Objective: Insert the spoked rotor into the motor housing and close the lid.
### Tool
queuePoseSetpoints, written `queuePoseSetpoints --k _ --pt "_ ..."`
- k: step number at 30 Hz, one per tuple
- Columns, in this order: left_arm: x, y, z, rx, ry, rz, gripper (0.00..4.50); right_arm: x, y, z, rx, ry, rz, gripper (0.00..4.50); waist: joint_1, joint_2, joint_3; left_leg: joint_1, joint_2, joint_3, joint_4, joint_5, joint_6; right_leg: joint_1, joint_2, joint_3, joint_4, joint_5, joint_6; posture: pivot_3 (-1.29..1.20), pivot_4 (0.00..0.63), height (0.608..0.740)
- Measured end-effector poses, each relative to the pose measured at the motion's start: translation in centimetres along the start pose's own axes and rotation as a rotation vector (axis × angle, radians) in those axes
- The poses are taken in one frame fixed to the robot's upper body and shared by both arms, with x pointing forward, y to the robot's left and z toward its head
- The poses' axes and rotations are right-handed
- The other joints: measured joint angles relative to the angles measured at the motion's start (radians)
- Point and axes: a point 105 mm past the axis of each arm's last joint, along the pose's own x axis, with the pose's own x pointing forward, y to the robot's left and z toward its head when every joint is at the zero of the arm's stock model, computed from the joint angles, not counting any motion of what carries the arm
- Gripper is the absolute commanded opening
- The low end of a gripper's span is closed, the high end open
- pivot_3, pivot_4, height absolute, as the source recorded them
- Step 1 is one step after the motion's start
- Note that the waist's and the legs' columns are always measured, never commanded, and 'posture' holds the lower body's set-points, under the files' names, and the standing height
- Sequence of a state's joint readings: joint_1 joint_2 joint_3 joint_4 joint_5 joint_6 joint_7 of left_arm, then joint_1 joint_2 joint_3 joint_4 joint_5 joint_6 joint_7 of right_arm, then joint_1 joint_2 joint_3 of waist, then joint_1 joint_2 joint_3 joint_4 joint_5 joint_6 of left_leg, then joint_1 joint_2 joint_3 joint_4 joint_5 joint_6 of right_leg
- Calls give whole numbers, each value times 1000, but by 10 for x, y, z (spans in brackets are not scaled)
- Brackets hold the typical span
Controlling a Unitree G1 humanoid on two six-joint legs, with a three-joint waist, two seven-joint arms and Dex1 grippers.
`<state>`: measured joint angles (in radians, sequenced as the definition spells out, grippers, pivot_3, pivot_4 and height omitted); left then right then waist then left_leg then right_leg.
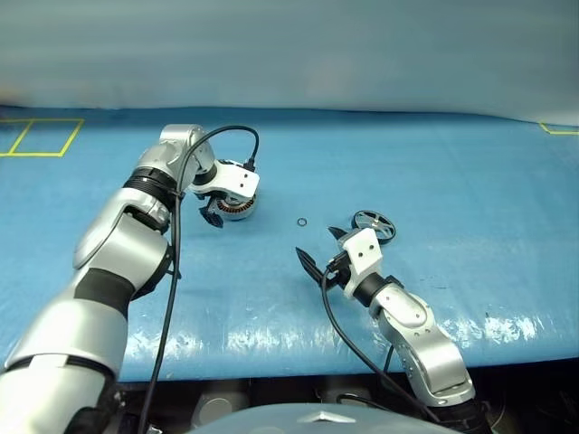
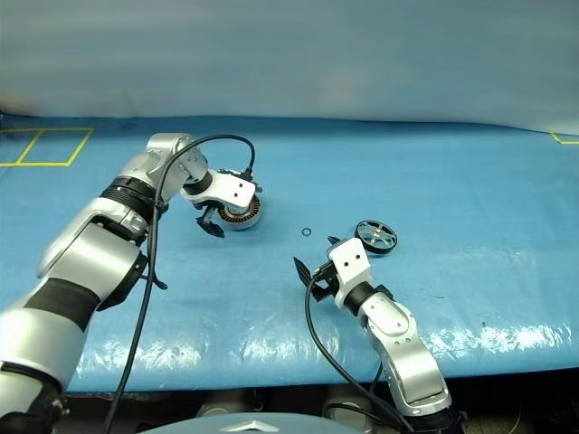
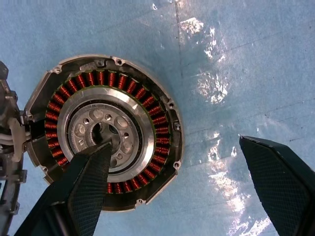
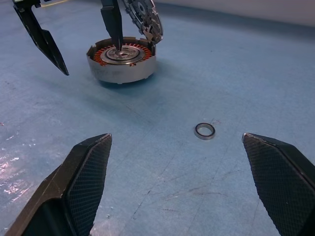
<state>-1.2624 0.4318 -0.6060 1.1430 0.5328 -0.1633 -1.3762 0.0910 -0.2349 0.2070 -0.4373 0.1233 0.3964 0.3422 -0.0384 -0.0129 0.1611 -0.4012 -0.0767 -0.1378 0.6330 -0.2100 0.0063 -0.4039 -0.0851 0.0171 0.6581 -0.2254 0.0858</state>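
The motor housing (image 4: 121,61) is a squat silver puck with copper windings, left of centre on the blue mat. Its lid (image 4: 146,18) stands raised at the rim. My left gripper (image 3: 182,187) points down over the housing (image 3: 106,130) and is open. One finger (image 3: 88,182) hangs over the central bearing, the other (image 3: 280,182) beyond the rim over the mat. The spoked rotor (image 1: 374,224), a small dark wheel, lies on the mat to the right. My right gripper (image 1: 317,242) sits low just left of the rotor, open and holding nothing, facing the housing.
A tiny metal ring (image 4: 204,131) lies on the mat between the housing and my right gripper. The blue mat (image 1: 470,181) stretches wide on all sides. Yellow tape lines (image 1: 41,137) mark the far left corner, and the mat's front edge (image 1: 271,366) is close below my arms.
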Motion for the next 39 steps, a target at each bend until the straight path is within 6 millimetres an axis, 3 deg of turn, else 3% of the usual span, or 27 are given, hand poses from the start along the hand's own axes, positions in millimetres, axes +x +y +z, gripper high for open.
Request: queuePoseSetpoints --k 21,25,30,39 --pt "17 2 2 -10 31 33 4500 -1 0 0 11 -12 -27 4474 0 -1 1 0 0 0 6 1 0 1 0 0 3 0 0 0 150 740" --pt "20 2 3 -17 28 34 3594 -2 0 -3 11 -3 -35 4500 0 -2 1 0 0 0 6 1 0 1 0 0 3 0 0 0 150 740" --pt "16 3 4 -14 30 29 1982 -3 -2 -4 11 2 -50 4500 1 -3 2 0 0 0 6 1 0 2 0 0 3 0 0 0 150 740" --pt "15 0 4 -5 22 -5 1974 -1 -1 0 12 -14 -51 4500 0 -4 3 0 0 -1 7 0 0 2 0 0 3 0 0 0 150 740"
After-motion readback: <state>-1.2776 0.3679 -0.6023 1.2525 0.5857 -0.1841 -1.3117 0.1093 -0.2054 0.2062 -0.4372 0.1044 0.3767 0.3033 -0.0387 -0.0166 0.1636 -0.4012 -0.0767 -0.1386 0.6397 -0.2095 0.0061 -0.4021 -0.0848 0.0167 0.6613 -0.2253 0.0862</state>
